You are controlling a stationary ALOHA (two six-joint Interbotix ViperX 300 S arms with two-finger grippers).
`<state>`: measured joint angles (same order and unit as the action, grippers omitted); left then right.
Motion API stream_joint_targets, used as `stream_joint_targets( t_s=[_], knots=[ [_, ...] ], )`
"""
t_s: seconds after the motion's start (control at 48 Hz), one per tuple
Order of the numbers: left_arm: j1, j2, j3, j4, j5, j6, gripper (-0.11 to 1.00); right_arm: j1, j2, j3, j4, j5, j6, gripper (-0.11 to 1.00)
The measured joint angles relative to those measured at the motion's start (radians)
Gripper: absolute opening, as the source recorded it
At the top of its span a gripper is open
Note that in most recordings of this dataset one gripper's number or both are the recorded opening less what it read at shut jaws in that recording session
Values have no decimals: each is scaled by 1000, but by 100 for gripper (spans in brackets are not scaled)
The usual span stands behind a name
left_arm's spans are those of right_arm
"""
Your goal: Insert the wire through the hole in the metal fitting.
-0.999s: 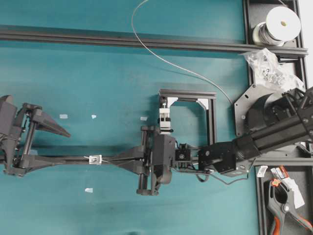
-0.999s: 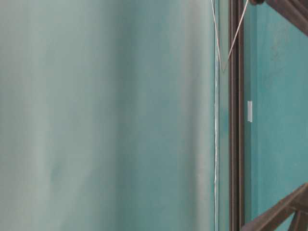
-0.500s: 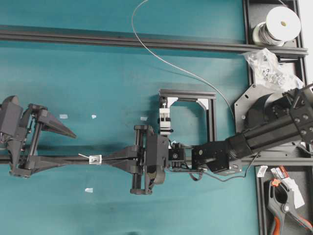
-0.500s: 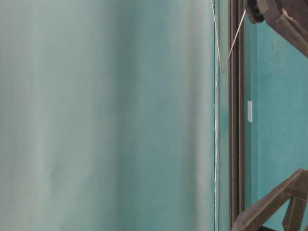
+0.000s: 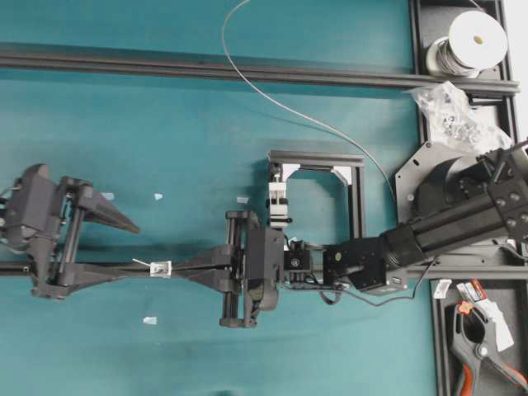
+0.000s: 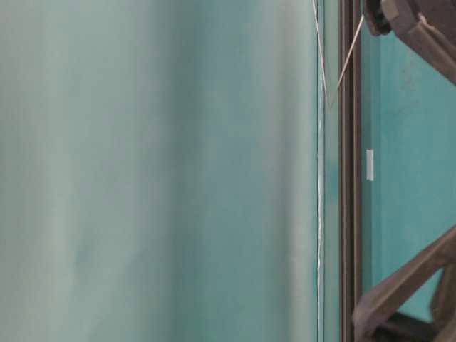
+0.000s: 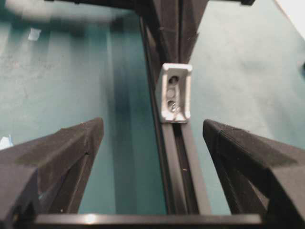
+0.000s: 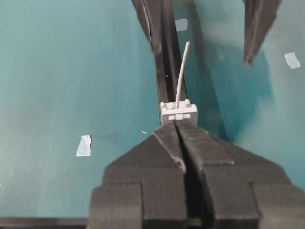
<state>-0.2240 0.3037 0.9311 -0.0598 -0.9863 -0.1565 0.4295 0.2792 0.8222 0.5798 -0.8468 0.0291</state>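
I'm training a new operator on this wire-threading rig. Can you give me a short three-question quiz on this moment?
1. True or false: the wire already sticks out past the metal fitting.
2. Which gripper has its fingers pressed together: A) the left gripper, B) the right gripper?
3. Fill in: the fitting sits on a dark ___.

Key: 1 true. 2 B; the left one's fingers stand wide apart either side of the fitting. 3 rail.

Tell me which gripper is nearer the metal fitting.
Right. The right gripper is shut with its tips just short of the metal fitting, the wire poking out beyond. The left gripper is open, its fingers flanking the fitting at a gap.
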Motion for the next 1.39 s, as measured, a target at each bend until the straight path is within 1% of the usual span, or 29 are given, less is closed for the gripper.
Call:
stream_joint_targets(
  t_s=[0.125,0.229,0.5,0.666,0.749,0.895,1.166,1.228,1.27,1.395],
  knots=[
    [0,55,-46,0,0,-2,59,0,0,0,0,0,0,1],
    [2,60,-61,0,0,0,57,0,0,0,0,0,0,1],
    [2,-21,-17,0,0,0,56,0,0,0,0,0,0,1],
    [0,-37,-14,0,8,0,56,0,0,0,0,0,0,1],
    [0,-37,-18,-2,26,0,54,0,0,0,0,0,0,1],
    [0,-25,-29,0,55,-5,46,2,-2,0,0,0,0,1],
    [2,-23,-34,0,61,-5,42,0,0,0,0,0,0,1],
    [2,-23,-34,0,61,-5,37,0,-2,0,0,0,0,1],
    [2,-23,-34,0,63,-5,32,0,0,0,0,0,0,1],
    [2,-21,-38,0,64,-5,7,0,-2,0,0,0,0,1]
  ],
)
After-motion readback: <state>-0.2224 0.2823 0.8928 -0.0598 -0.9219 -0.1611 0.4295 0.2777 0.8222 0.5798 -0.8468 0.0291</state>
